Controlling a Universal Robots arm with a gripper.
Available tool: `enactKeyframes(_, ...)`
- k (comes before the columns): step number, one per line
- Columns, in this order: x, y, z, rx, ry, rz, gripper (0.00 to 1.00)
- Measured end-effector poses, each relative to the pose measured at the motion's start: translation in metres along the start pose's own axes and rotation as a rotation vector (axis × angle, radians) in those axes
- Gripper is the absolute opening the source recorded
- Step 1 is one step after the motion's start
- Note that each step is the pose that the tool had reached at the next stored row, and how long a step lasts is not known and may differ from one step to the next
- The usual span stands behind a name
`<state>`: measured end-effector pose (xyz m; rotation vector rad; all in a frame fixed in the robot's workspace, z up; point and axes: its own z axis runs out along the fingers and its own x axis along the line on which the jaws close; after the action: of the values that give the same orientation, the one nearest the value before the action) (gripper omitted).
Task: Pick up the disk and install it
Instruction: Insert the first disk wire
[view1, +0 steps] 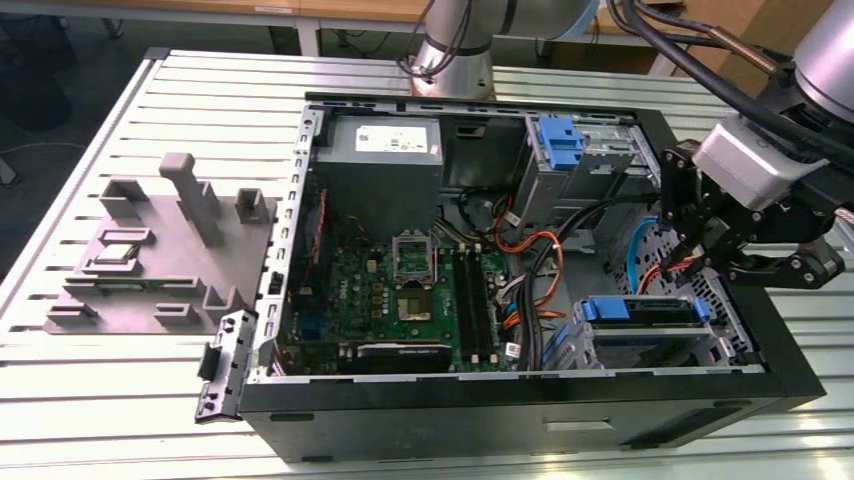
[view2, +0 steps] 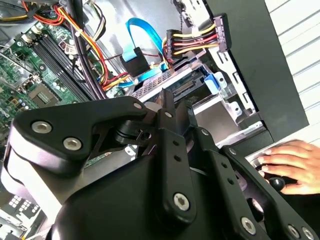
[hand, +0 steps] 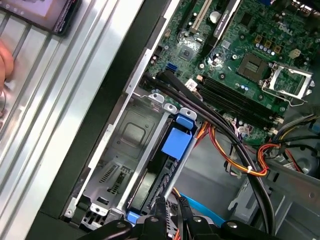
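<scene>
Open computer case (view1: 747, 375) on a slatted table (view1: 80, 390), exterior view, ordered near to far. Nearest, at the case's front corner on the exterior view's right, the disk (view1: 643, 312) in its blue bracket sits in the drive cage. Just beyond it hangs the gripper (view1: 731, 262), at the case's edge; its fingertips lie close together, almost touching, with nothing between them. In the first wrist view these fingertips (hand: 161, 206) stand beside the seated disk (hand: 176, 145), whose blue tab faces the camera. Mid-case lies the green motherboard (view1: 400, 285). Farthest, the grey power supply (view1: 380, 150) carries a white sticker, its print unreadable, beside a second blue caddy (view1: 562, 142). A hand (view2: 290, 162) rests on the table beyond the case in the second wrist view.
</scene>
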<state>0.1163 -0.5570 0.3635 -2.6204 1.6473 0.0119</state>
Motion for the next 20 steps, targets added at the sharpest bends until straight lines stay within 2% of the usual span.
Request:
enactKeyframes(3, 0.001, -0.0018, 0.0027, 0.0, 0.0, 0.0, 0.24)
enactKeyframes(14, 0.001, -0.0019, 0.0028, 0.0016, 0.0008, -0.002, 0.24)
enactKeyframes(20, 0.001, -0.0018, 0.003, 0.0129, 0.005, -0.064, 0.24)
